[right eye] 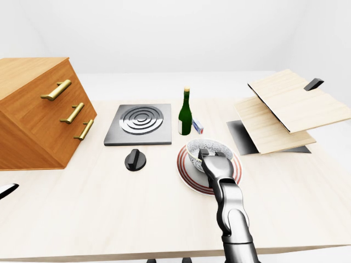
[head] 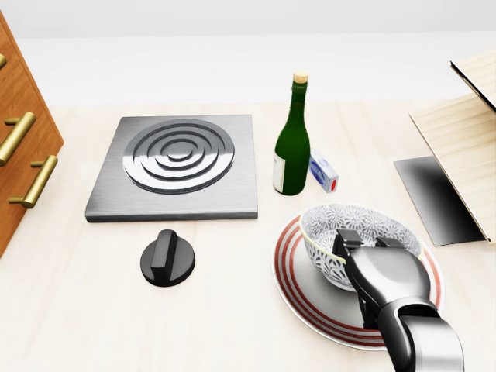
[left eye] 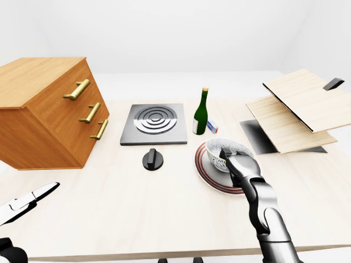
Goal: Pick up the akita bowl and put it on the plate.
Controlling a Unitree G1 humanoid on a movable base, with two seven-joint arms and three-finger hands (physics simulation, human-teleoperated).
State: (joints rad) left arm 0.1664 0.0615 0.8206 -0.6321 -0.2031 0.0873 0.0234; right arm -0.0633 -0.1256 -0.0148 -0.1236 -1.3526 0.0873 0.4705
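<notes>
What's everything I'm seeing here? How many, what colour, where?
table: one, pale wood, under everything
drawer chest: one, brown wood, left-eye view's left
hob: one, grey metal, head view's middle
knob: one, black, below the hob
bottle: one, green, right of the hob
small box: one, white-blue, beside the bottle
plate: one, white with red rings, below the bottle
akita bowl: one, white, dark pattern, on the plate
boards: two, pale wood, right, above a dark mat
right hand: one, grey, fingers clasping the bowl's near rim
left hand: one, white and black, left-eye view's bottom left, open
</notes>
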